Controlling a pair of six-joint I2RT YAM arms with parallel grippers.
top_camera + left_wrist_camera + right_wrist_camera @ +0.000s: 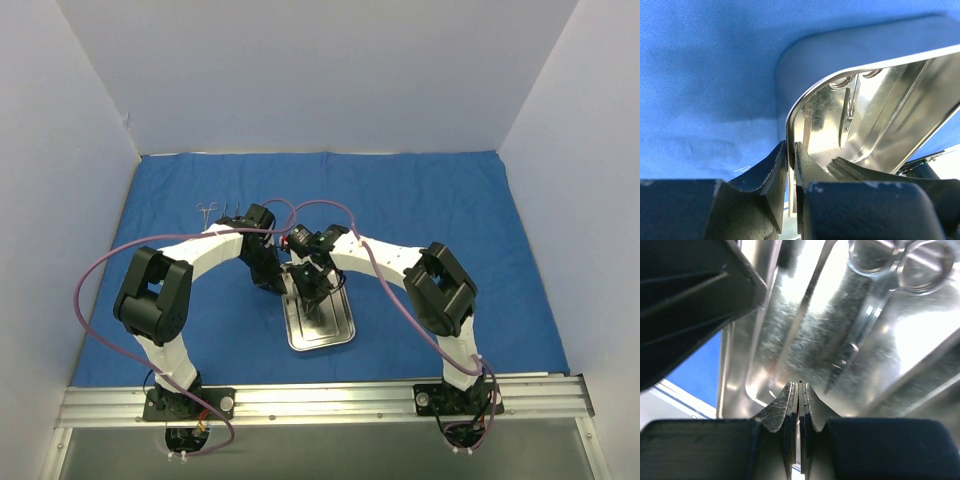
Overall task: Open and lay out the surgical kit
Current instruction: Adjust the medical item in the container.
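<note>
The blue cloth wrap (pixel 420 210) lies spread flat over the table. The steel tray (pixel 335 330) sits on it between the two arms. My left gripper (pixel 272 282) is at the tray's left rim, and in the left wrist view its jaws (pixel 790 147) are shut on the thin rim of the tray (pixel 900 100). An instrument with ring handles (pixel 847 110) lies inside the tray. My right gripper (pixel 313 298) points down into the tray. In the right wrist view it (pixel 799 387) is shut with nothing between its fingers, just above the tray floor, beside that instrument (pixel 875 315).
Three thin metal instruments (pixel 207 210) (pixel 231 212) lie on the cloth at the back left, behind the left arm. White walls close in the table on three sides. A metal rail (pixel 320 400) with both arm bases runs along the near edge.
</note>
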